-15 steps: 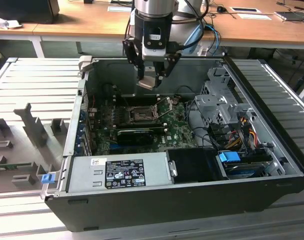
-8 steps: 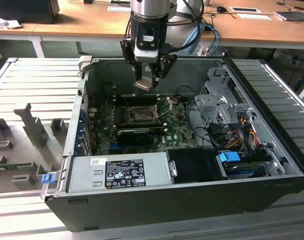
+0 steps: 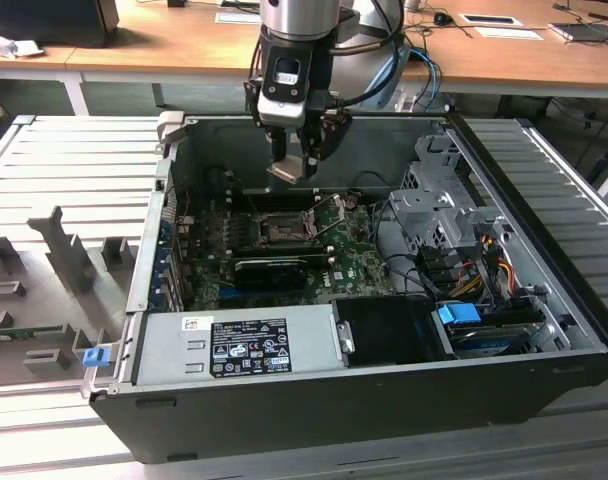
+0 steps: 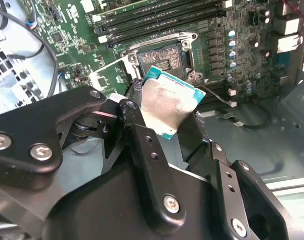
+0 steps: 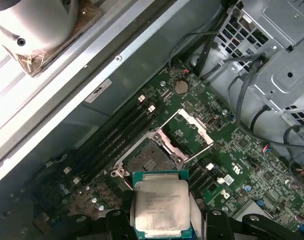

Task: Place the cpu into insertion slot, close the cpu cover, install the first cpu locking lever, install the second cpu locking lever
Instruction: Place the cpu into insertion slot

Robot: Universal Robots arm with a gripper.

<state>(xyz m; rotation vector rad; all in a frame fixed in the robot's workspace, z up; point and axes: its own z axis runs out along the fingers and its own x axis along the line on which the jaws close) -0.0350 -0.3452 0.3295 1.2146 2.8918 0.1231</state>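
1. The case (image 3: 142, 270) lies open on its side.
2. The slot (image 3: 281, 232) sits in the green board (image 3: 356, 262), its pins bare.
3. The cpu (image 3: 287, 171) hangs in the air, at 12 o'clock from the slot in the exterior view, well apart from it.
4. The pincer (image 3: 300, 165) is closed tight on the cpu's two edges.
5. The cover (image 5: 198, 125) stands open just beside the slot.
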